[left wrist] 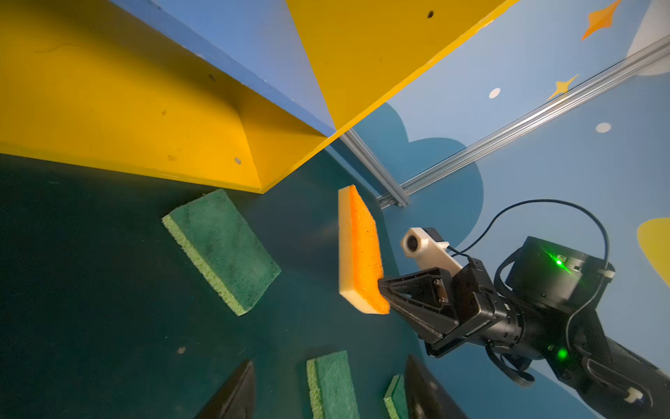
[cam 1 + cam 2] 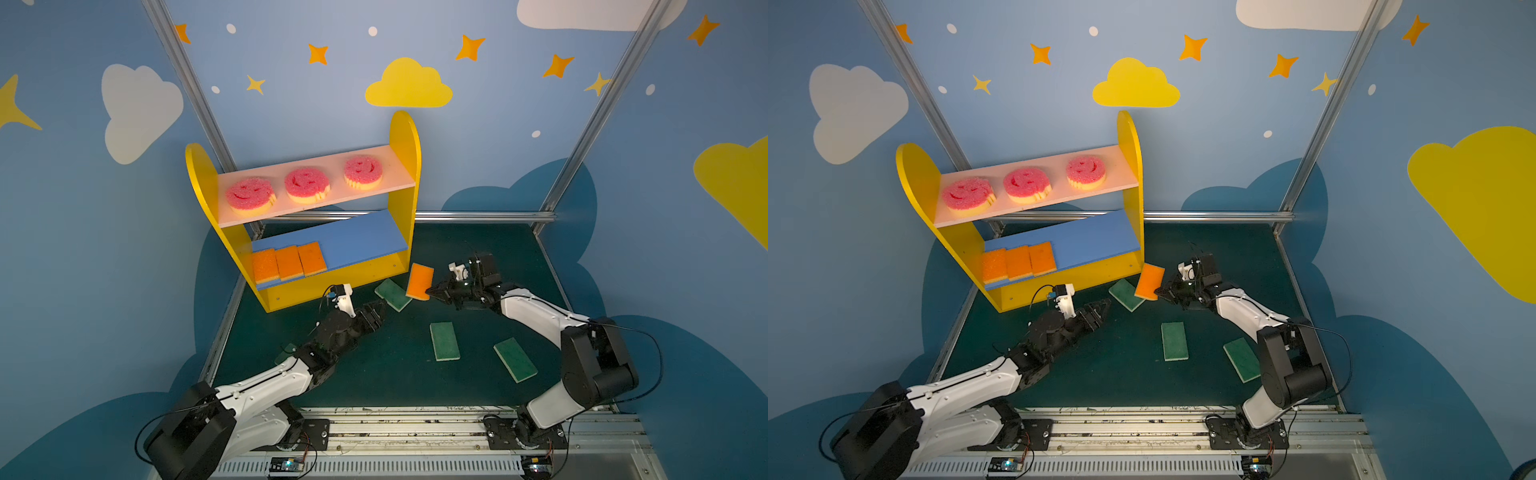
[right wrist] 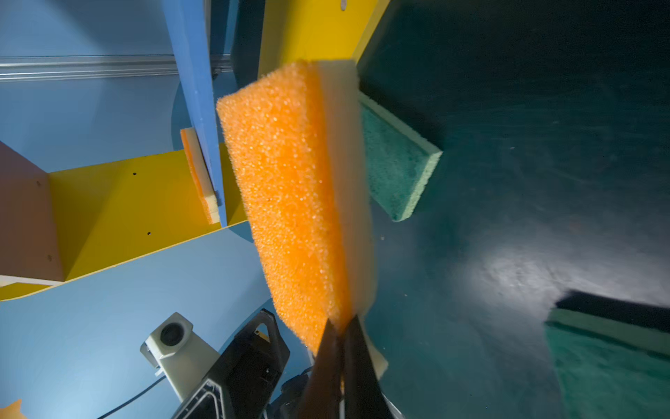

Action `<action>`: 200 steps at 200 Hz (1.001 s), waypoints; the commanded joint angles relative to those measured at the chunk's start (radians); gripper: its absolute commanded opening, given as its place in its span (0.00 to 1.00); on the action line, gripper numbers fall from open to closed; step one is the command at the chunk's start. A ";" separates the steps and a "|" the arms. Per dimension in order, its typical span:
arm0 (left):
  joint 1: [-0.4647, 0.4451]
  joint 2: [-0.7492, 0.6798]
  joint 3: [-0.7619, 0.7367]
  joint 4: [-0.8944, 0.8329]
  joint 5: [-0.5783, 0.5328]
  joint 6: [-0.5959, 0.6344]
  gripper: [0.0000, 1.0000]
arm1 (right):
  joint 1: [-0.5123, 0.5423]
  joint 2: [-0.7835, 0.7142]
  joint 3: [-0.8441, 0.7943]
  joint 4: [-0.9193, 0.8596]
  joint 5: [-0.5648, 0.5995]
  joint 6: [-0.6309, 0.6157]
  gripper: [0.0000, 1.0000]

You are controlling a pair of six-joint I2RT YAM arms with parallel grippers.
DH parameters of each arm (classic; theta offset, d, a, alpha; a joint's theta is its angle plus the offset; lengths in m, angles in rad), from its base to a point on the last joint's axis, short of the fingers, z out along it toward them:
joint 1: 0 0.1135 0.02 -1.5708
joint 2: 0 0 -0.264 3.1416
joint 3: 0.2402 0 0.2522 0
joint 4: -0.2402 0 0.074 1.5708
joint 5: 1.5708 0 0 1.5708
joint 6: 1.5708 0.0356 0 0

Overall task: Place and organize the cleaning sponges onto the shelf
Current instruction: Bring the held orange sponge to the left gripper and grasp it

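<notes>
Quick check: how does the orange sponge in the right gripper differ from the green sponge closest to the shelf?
The orange sponge is orange-faced, the green sponge green-faced. The orange sponge is up on edge above the mat; the green sponge lies flat on it. The right gripper pinches the orange sponge by one end; the green sponge lies ungripped. Both are rectangular with a pale foam backing.

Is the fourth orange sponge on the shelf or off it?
Off it. The right claw pinches the orange sponge by one end, beside the shelf's right panel; three other orange sponges lie on the blue board.
</notes>
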 commanded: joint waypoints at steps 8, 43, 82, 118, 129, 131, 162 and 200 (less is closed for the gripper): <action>-0.049 0.063 0.014 0.110 -0.092 -0.002 0.64 | 0.056 0.015 0.064 0.093 0.020 0.095 0.00; -0.072 0.139 0.045 0.185 -0.107 -0.008 0.56 | 0.115 0.054 0.124 0.123 0.000 0.134 0.00; -0.076 0.165 0.063 0.226 -0.132 -0.013 0.51 | 0.154 0.071 0.159 0.108 0.005 0.129 0.00; -0.079 0.168 0.079 0.231 -0.138 -0.009 0.56 | 0.166 0.093 0.174 0.119 -0.008 0.140 0.00; -0.079 0.172 0.083 0.228 -0.143 -0.016 0.56 | 0.172 0.096 0.180 0.126 -0.013 0.143 0.00; -0.079 0.172 0.083 0.227 -0.144 -0.018 0.56 | 0.173 0.097 0.181 0.126 -0.014 0.143 0.00; -0.079 0.178 0.091 0.204 -0.166 -0.036 0.55 | 0.186 0.092 0.187 0.128 -0.017 0.138 0.00; -0.079 0.185 0.103 0.188 -0.188 -0.051 0.55 | 0.190 0.090 0.173 0.151 -0.030 0.149 0.00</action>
